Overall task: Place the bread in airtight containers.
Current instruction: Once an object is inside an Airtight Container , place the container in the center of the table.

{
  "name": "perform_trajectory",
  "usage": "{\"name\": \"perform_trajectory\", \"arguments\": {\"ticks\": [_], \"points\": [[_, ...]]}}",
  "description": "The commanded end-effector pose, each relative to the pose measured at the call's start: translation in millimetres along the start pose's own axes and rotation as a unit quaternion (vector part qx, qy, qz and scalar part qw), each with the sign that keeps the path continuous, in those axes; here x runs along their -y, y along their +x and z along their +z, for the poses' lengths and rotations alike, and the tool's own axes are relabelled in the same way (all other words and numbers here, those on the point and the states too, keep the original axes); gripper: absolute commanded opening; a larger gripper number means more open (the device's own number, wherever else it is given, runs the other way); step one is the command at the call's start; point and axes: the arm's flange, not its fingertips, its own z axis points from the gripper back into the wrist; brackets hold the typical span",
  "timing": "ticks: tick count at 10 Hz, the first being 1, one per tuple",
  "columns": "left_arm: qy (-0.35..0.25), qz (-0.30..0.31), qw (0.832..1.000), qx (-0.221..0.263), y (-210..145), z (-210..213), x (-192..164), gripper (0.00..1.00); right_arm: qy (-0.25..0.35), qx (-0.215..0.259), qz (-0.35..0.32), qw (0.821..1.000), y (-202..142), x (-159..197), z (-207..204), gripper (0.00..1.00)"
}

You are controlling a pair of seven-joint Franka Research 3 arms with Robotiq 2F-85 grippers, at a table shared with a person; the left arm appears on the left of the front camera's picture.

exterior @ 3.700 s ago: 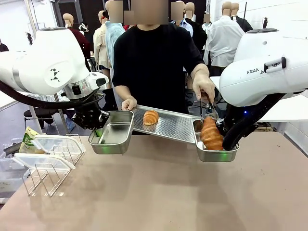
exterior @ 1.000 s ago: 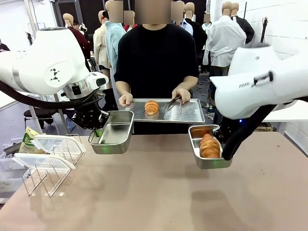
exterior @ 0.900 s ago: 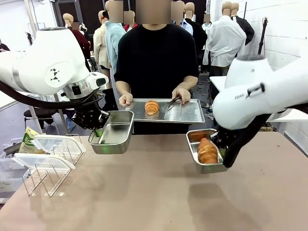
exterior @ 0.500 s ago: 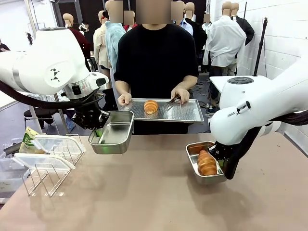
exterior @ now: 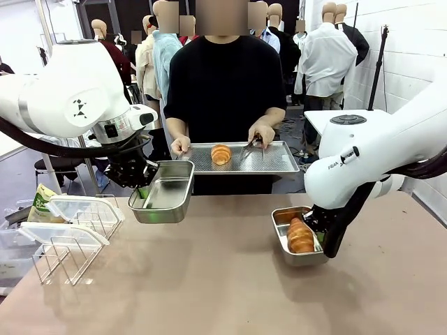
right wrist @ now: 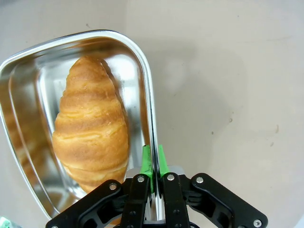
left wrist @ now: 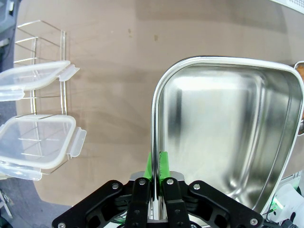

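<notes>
- Steel right-hand tub [right wrist: 145,80] low at the right side of the brown table [exterior: 209,293]; not clear whether resting on the tabletop or just above it.
- Clamped on that tub's side wall, the right gripper [right wrist: 153,161], green pads pressed tight either side of the thin rim, black fingers closed on it.
- Lying lengthwise inside, one croissant [right wrist: 90,123], golden-brown and ridged, covering most of the tub's floor.
- Pinched tight in the same way on a rim, the left gripper [left wrist: 156,164], holding the empty tub [left wrist: 228,133] up off the table at the left, roughly level, polished floor bare.
- On the perforated steel tray [exterior: 276,160], left of its middle, the second croissant [exterior: 221,154], well apart from both tubs.
- Tray held level at the far side of the table by a person in a black top: person's right hand [exterior: 181,146] at the tray's end, just above the empty tub's far corner; person's left hand [exterior: 260,134] gripping tongs [exterior: 251,148], tips angled down toward the mesh, near the pastry but apart from it.
- Two translucent lids [left wrist: 38,142] propped on a wire rack [left wrist: 63,52] at the table's left edge, clasps outward, apart from both tubs.
</notes>
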Motion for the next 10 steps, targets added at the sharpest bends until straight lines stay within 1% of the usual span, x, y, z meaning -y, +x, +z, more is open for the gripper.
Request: {"name": "perform_trajectory", "arguments": {"ticks": [1,2,3,4,8,9,10], "points": [[-0.002,0.001,1.000,0.003,1.4,3.9,-1.5,0.00,0.014,0.010,-0.021,1.000,4.3,-4.3,-4.9,0.00],[-0.002,0.001,1.000,0.003,1.4,3.9,-1.5,0.00,0.023,0.010,-0.024,0.999,4.1,-3.0,-7.7,0.00],[-0.002,0.001,1.000,0.003,1.4,3.9,-1.5,0.00,0.030,0.012,-0.034,0.999,3.4,-2.7,-8.9,0.03],[-0.002,0.001,1.000,0.003,1.4,3.9,-1.5,0.00,0.031,0.008,-0.038,0.999,2.4,-2.9,-10.1,0.19],[-0.002,0.001,1.000,0.003,1.4,3.9,-1.5,0.00,0.035,0.005,-0.049,0.998,-0.7,0.9,-10.3,0.94],[-0.002,0.001,1.000,0.003,1.4,3.9,-1.5,0.00,0.032,0.007,-0.051,0.998,-1.3,1.1,-6.5,1.00],[-0.002,0.001,1.000,0.003,1.4,3.9,-1.5,0.00,0.035,0.009,-0.046,0.998,-0.7,2.1,-3.2,1.00]]}}
